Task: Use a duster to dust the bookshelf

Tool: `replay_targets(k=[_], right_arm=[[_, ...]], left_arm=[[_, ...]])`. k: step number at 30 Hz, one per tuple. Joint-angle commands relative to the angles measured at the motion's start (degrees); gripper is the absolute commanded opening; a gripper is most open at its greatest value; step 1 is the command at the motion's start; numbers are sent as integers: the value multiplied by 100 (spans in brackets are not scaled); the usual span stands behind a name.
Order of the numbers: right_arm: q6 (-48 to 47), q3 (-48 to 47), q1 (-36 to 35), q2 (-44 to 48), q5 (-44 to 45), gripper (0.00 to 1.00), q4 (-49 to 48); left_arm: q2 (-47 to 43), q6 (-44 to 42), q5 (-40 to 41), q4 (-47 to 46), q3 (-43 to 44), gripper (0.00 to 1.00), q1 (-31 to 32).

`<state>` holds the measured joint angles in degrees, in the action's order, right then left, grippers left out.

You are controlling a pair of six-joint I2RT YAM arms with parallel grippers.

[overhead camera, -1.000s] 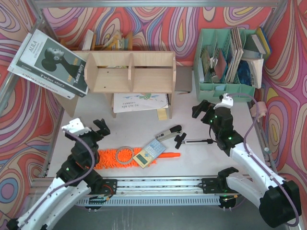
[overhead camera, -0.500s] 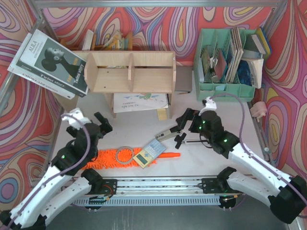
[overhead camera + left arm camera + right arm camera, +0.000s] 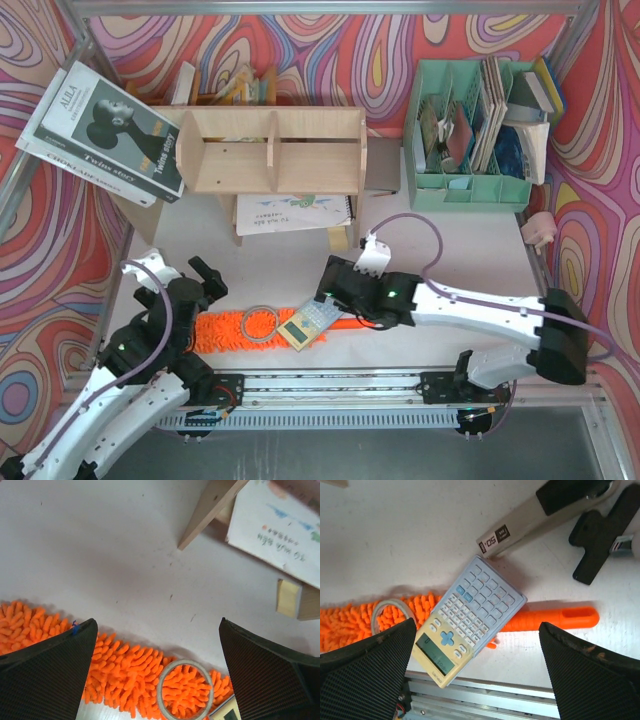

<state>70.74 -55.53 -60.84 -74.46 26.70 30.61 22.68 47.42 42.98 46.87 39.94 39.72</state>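
Pickup of the duster [image 3: 225, 331], at lower centre, is judged in hand. Left gripper [image 3: 157, 624] and right gripper [image 3: 477, 625] are held spread and empty above it. The calculator [image 3: 468, 620] lying on it must be cleared first.

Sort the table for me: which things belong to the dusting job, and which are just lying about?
For the job:
- bookshelf
- duster

Just lying about:
- calculator, lying across the duster
- grey ring, on the duster's fluffy head
- stapler
- black clip
- green file organizer
- leaning books
- booklet beneath the bookshelf
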Motion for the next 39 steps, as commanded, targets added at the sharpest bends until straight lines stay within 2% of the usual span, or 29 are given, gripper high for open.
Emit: replay_targets(k=[1, 5, 9, 10, 17, 22, 31, 39], right_arm=[[1346, -709, -201, -661, 384, 99, 1282], [1554, -839, -251, -959, 58, 99, 962], [2362, -1208, -353, -1439, 52, 99, 1726], [2485, -1282, -400, -1529, 66, 99, 1846], [2835, -1967, -462, -2412, -293, 98, 2357], [2796, -2529, -546, -2976, -300, 99, 2486], [3211, -3225, -563, -3636, -523, 99, 3306], [3156, -3346, -569, -3778, -556, 99, 3191]], left_arm=[[-66, -2, -177, -212, -472, 98, 9], [52, -365, -429, -700, -776, 98, 9], [211, -711, -701, -1056, -974, 98, 9], [179, -809, -783, -1174, -1252, 98, 9], [-499, -1502, -1289, -1942, -1909, 99, 9], [-840, -1560, -1425, -1914, -2017, 98, 9], [-818, -1543, -1457, -1937, -2043, 98, 9], [-918, -1551, -1532, -1928, -2070, 98, 13]])
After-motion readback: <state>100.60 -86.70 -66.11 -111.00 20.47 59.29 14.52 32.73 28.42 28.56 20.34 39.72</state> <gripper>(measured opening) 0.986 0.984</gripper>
